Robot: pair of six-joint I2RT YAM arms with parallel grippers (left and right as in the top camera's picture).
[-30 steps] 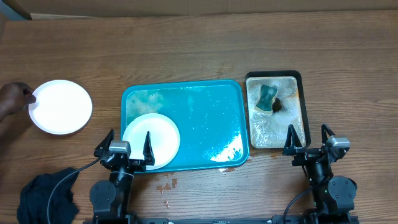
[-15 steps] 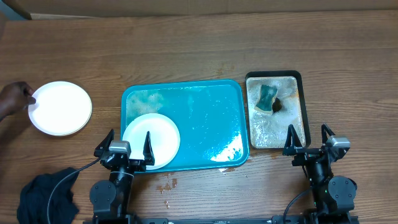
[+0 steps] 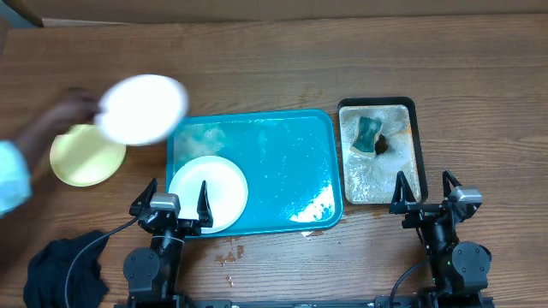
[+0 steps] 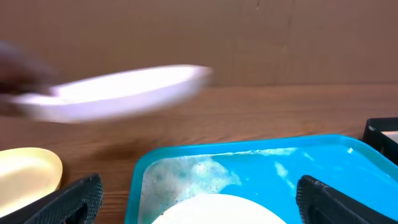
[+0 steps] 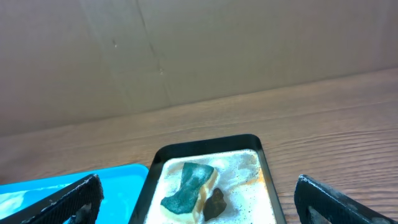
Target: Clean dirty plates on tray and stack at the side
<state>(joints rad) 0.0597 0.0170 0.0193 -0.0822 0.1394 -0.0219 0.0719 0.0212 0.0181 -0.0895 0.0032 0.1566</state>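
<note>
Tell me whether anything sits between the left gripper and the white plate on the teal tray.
Nothing visible does. The left gripper is open at the near-left edge of the tray, with the white plate directly ahead. A person's hand holds a second plate in the air past the tray's far-left corner, off that path.

tray (image 3: 282, 162) teal | near plate (image 3: 210, 192) white | side plate (image 3: 79, 160) yellow (pale) | sponge (image 3: 368, 134) green

we see a glossy wet plastic tray (image 3: 287, 158), a smooth white plate (image 3: 210, 192), a grained wooden table (image 3: 257, 68), a matt crumpled cloth (image 3: 60, 267) lower left.
</note>
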